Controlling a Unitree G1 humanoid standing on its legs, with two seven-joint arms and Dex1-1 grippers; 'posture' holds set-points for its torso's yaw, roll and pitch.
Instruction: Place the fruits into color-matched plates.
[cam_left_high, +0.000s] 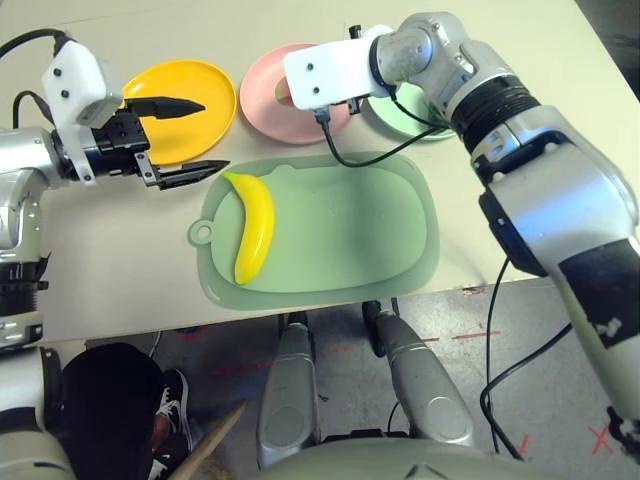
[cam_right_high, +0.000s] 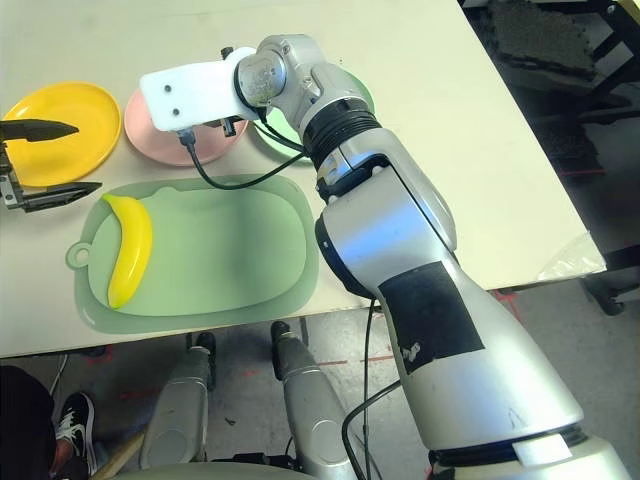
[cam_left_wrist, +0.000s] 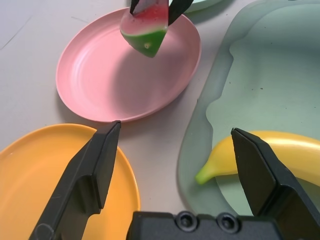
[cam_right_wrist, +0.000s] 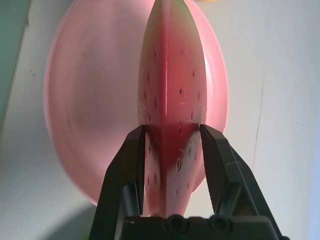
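1. One fruit is mid-delivery: the right end effector (cam_right_wrist: 171, 145) is clamped on the watermelon wedge (cam_left_wrist: 146, 29), hanging just above the pink plate (cam_left_wrist: 100, 80), which sits along the far edge of the surface (cam_left_high: 120, 290) between the yellow-orange plate (cam_left_high: 205, 100) and the mint green plate (cam_right_high: 275, 130). My guess is the drop-off is next.
2. Lower it more before letting go. It's not touching the plate yet, and a wedge dropped from up there could roll off that shallow rim.
3. Aim for the plate's middle; from the left wrist view the wedge hangs closer to the rim on the mint plate's side.
4. Left end effector (cam_left_high: 180, 140) is spread wide with nothing in it, over the near rim of the yellow-orange plate. Leave it parked till the right arm backs off.
5. Banana (cam_left_high: 252, 238) lies on the pale green cutting mat (cam_left_high: 370, 230), near its tab-hole end, so it's probably the left's next job.
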